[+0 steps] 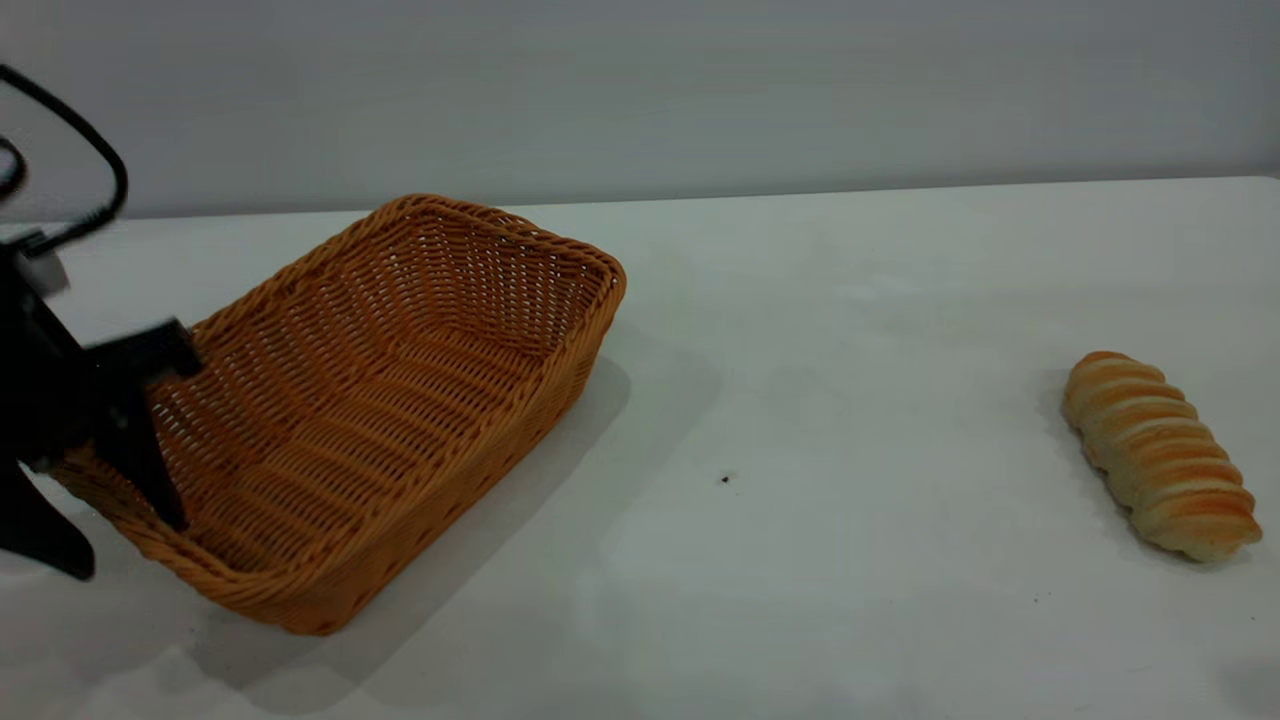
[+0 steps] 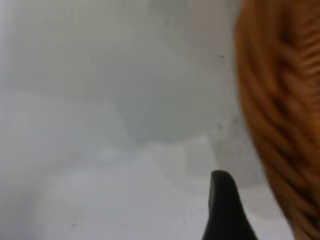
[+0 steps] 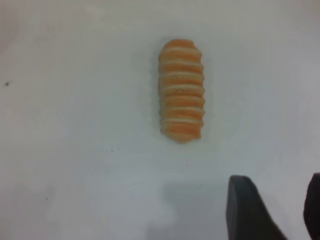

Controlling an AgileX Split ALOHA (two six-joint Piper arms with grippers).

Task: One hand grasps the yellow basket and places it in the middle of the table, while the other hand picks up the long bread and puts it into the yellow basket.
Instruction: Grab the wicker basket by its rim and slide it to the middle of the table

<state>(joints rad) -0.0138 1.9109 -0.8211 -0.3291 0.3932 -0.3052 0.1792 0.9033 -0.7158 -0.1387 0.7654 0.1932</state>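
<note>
The yellow basket (image 1: 400,390) is an orange-tan wicker rectangle on the left part of the white table (image 1: 850,330), lying at an angle. My left gripper (image 1: 125,545) is open and straddles the rim of its near left end, one finger inside and one outside. In the left wrist view the outer finger (image 2: 222,200) stands apart from the basket's wall (image 2: 280,100). The long bread (image 1: 1160,455) lies alone at the far right. My right gripper (image 3: 277,200) is open and empty above the table, short of the bread (image 3: 181,90), and is out of the exterior view.
A tiny dark speck (image 1: 725,480) marks the table's middle, between the basket and the bread. A plain grey wall (image 1: 700,90) runs behind the table's far edge. A black cable (image 1: 95,150) loops above the left arm.
</note>
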